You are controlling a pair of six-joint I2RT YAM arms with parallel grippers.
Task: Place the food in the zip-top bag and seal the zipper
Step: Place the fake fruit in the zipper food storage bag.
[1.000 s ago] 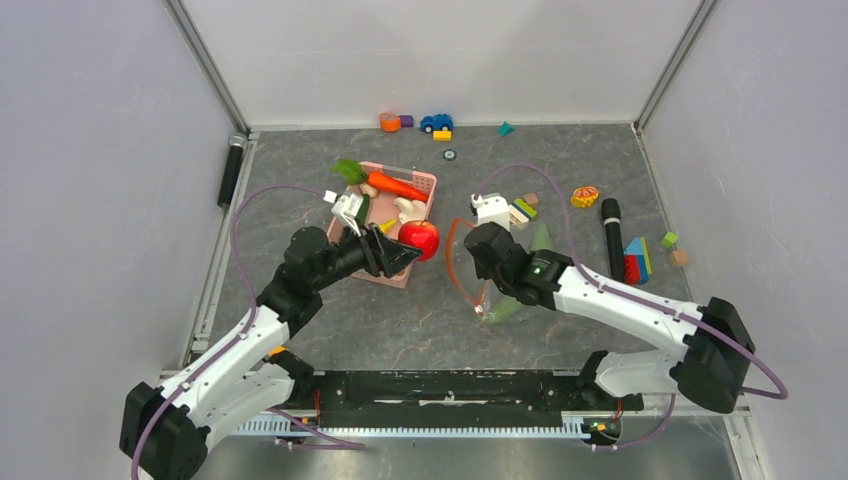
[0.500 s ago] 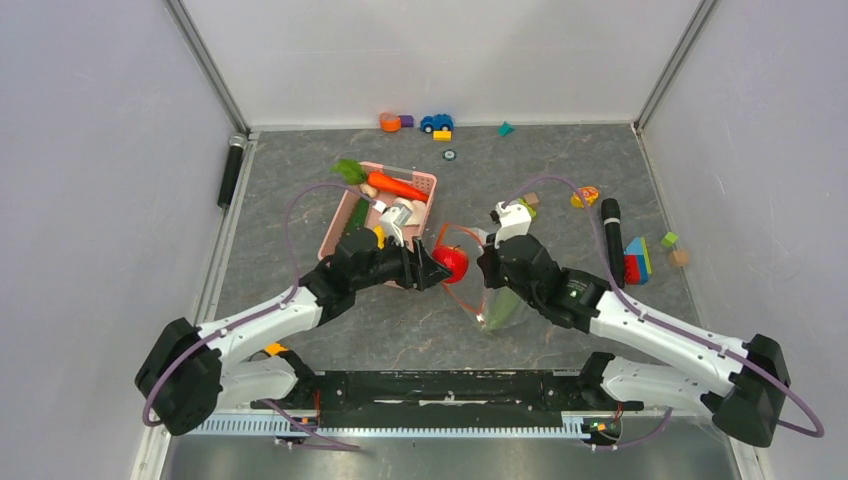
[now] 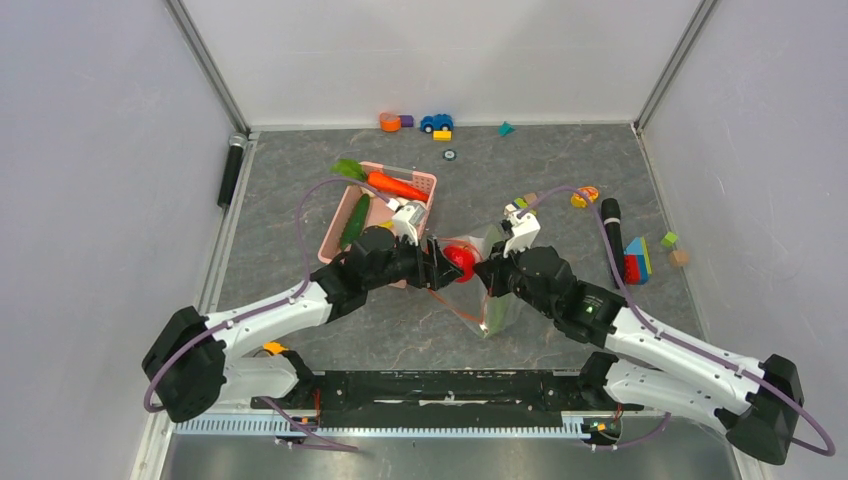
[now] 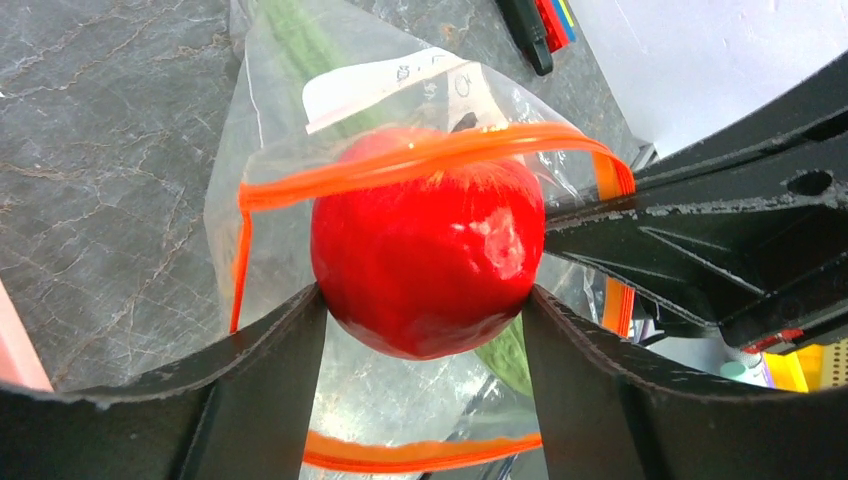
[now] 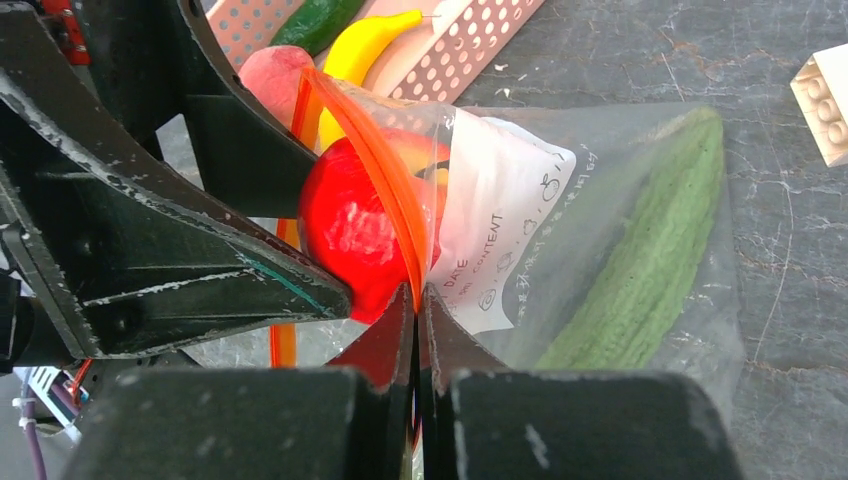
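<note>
My left gripper (image 3: pixel 453 264) (image 4: pixel 425 302) is shut on the red tomato (image 3: pixel 461 261) (image 4: pixel 425 265), holding it in the open mouth of the zip-top bag (image 3: pixel 502 300) (image 4: pixel 270 130). The orange-red zipper (image 4: pixel 430 155) (image 5: pixel 385 170) loops around the tomato. My right gripper (image 3: pixel 487 273) (image 5: pixel 418 297) is shut on the bag's zipper rim and holds it up. A green cucumber (image 5: pixel 650 250) (image 3: pixel 497 312) lies inside the bag. The carrot (image 3: pixel 397 186), another cucumber (image 3: pixel 353 220), the banana (image 5: pixel 375 45) and a pink piece (image 5: pixel 270 75) are in the pink basket (image 3: pixel 428 183).
Small blocks and a blue toy car (image 3: pixel 436 122) lie along the back edge. A black cylinder (image 3: pixel 612 235) and a red-blue block (image 3: pixel 634 262) sit right of the bag, and a white block (image 5: pixel 825 110) is close to it. Another black cylinder (image 3: pixel 231 170) lies at the left rail.
My left gripper has carried the tomato from the basket rightward into the bag's mouth. My right gripper has kept hold of the bag's rim.
</note>
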